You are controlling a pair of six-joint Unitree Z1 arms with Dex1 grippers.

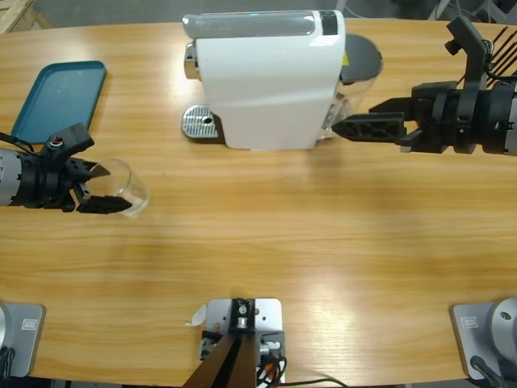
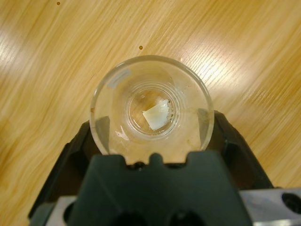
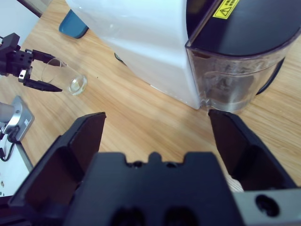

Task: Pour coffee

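Observation:
A small clear glass (image 1: 129,191) sits tilted low over the table at the left, its mouth turned toward my left gripper (image 1: 108,191), which is shut on it with a jaw on each side. Looking down into the glass (image 2: 151,106), I see only a small white scrap at its bottom; no coffee shows. The white coffee machine (image 1: 271,89) stands at the back middle, its metal drip tray (image 1: 200,123) facing left. My right gripper (image 1: 341,128) hovers open beside the machine's right end, near the clear water tank (image 3: 235,80). The right gripper (image 3: 156,115) holds nothing.
A teal tray (image 1: 60,99) lies at the back left, beyond the glass. Two small brown drops (image 2: 140,47) mark the wood near the glass. Bare wood stretches across the table's front half.

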